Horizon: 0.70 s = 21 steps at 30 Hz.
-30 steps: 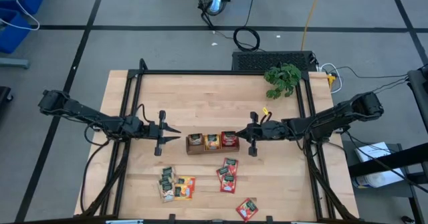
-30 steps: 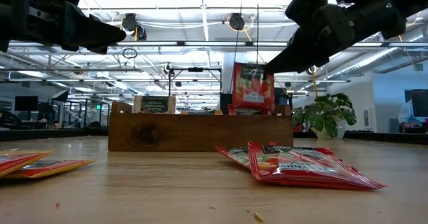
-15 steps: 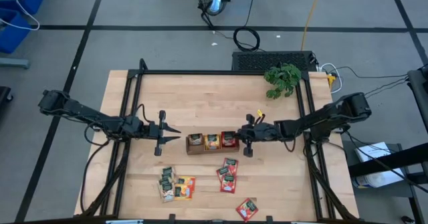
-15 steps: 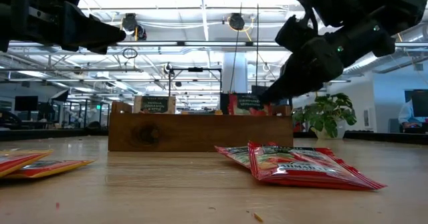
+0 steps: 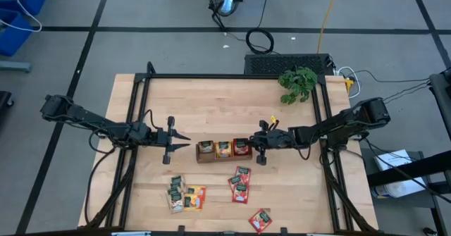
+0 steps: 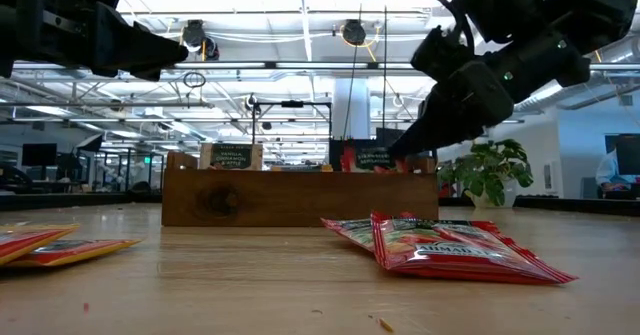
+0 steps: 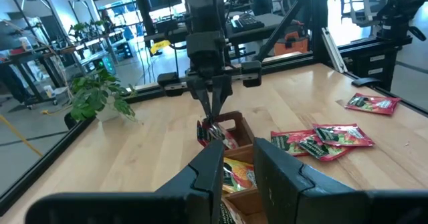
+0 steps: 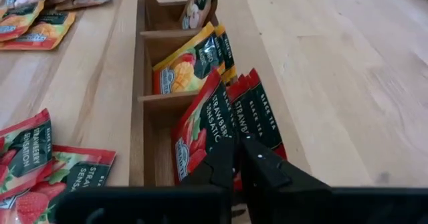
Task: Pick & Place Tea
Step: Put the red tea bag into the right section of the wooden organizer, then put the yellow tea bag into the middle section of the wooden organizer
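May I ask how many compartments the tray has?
3 along the tray: green sachets at one end, orange sachets in the middle, red sachets by the right gripper.

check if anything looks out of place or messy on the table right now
Nothing damaged or spilled. The small flat square tea sachets still outside the long brown wooden three-compartment tray lie in loose overlapping piles: green and orange ones on one side, red ones on the other, and one red sachet alone near the table edge.
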Motion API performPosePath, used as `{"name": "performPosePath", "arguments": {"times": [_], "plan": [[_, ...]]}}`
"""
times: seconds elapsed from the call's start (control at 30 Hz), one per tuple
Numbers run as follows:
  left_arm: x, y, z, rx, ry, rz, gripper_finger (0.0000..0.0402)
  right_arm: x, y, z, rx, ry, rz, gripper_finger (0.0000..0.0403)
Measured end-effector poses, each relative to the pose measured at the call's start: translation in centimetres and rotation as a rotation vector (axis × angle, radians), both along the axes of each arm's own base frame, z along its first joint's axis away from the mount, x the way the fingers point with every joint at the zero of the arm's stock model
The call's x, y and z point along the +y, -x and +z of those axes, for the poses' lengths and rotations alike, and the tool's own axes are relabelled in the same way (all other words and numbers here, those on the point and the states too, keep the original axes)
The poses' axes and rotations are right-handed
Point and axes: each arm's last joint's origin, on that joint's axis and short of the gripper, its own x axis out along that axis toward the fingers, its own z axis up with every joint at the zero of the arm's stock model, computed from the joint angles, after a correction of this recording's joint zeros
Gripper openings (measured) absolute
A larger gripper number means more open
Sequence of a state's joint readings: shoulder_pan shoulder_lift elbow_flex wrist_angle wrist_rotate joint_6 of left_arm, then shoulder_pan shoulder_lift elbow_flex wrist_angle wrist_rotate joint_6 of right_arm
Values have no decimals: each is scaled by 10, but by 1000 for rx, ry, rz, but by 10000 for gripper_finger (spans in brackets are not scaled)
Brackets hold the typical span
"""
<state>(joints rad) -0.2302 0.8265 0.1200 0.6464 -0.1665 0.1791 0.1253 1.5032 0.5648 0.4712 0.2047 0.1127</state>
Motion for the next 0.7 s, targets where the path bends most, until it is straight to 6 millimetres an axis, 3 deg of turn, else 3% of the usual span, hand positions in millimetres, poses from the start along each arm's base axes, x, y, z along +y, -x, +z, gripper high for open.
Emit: {"name": "performPosePath", "arguments": {"times": [0.27, 0.43, 0.7], "plan": [[0, 0, 0, 0, 0, 0, 88, 0, -2, 5, -50, 34, -4, 102], [0, 0, 0, 0, 0, 0, 88, -3, -3, 20, -142, 144, -74, 153], [1, 0, 0, -1, -1, 27, 88, 21, 1, 41, -285, 102, 130, 177]]}}
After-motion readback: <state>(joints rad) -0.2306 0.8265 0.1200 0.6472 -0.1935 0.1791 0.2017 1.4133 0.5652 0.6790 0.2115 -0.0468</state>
